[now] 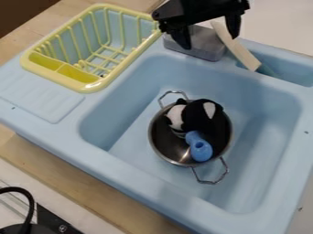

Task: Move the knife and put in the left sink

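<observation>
Knife (pixel 240 51) is leaning aslant at narrow basin (pixel 287 68), outside large basin (pixel 252 151), presumably target sink. Gripper (pixel 209 42) is hanging near knife's upper end, fingers standing wide apart, apparently holding nothing. Grasp, transfer, release: all remaining, judging by present positions.

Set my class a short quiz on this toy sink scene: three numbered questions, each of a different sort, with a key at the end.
1. Multiple choice: what stands in the large basin?
a) a yellow rack
b) a metal pot
c) a grey block

2. True or false: the pale knife is outside the pot.

3. Fill in the missing word: the jaws of the gripper stand ____ (apart or together).

Key: 1 b; 2 true; 3 apart.
</observation>
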{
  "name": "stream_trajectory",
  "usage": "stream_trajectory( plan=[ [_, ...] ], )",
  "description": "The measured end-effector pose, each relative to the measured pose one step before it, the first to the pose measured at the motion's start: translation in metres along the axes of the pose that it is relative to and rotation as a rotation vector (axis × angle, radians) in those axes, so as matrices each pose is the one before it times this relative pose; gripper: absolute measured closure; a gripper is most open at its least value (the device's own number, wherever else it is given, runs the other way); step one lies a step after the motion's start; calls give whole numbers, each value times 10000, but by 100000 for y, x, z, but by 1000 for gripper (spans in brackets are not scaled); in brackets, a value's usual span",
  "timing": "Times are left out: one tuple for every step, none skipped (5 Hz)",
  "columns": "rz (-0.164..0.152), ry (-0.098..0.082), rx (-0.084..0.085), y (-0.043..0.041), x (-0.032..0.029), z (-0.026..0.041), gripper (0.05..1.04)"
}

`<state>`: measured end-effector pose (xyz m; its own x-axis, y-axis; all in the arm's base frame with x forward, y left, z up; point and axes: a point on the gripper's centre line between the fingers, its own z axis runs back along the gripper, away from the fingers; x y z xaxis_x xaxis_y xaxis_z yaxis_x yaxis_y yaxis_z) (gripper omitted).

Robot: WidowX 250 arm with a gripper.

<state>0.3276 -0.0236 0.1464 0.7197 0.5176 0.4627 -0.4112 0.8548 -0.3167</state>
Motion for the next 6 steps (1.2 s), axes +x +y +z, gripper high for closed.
stream_trajectory(
  plan=[
    [-43, -163, -197, -408, 461, -109, 84],
    [38, -100, -98, -399, 517, -289, 84],
    [-22, -100, -156, -133, 203, -591, 84],
    [45, -146, -143, -181, 241, -224, 84],
    [-27, -55, -235, -347, 62, -314, 84],
    [36, -240, -314, -210, 390, -185, 84]
  ],
)
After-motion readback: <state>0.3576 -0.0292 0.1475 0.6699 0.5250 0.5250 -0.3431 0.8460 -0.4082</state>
